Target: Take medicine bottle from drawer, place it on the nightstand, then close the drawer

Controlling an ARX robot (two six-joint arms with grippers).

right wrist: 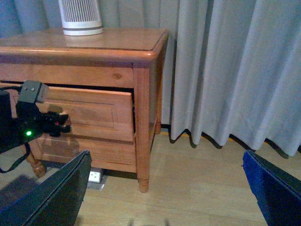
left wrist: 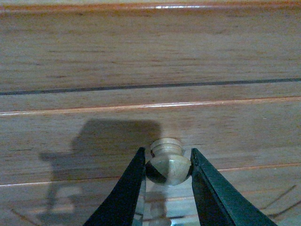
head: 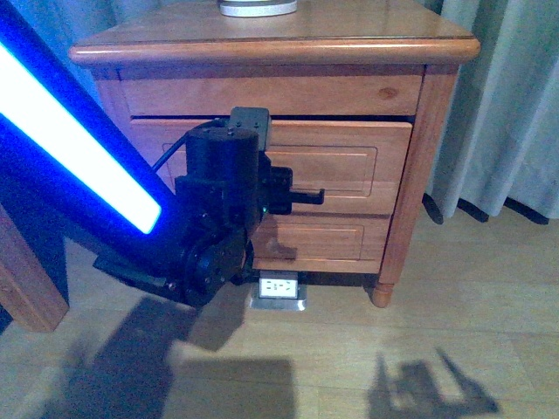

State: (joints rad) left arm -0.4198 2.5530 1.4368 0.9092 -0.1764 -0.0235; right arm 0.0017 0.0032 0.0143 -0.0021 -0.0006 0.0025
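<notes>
The honey-brown nightstand (head: 279,48) stands straight ahead. Its taller drawer (head: 349,161) is pulled out a little, with a dark gap above the front, also clear in the right wrist view (right wrist: 99,113). My left gripper (left wrist: 168,157) is shut on the round wooden drawer knob (left wrist: 168,168), one dark finger on each side. In the front view the left arm (head: 227,201) covers the knob. My right gripper (right wrist: 165,155) hangs open over the floor to the right of the nightstand, holding nothing. The medicine bottle is hidden from all views.
A white slatted device (right wrist: 81,19) stands on the nightstand top. The shallower drawer (head: 323,240) sits shut below. A floor socket (head: 279,288) lies under the cabinet. Grey curtains (right wrist: 225,70) hang behind and to the right. A wooden bed frame (head: 26,279) is at the left.
</notes>
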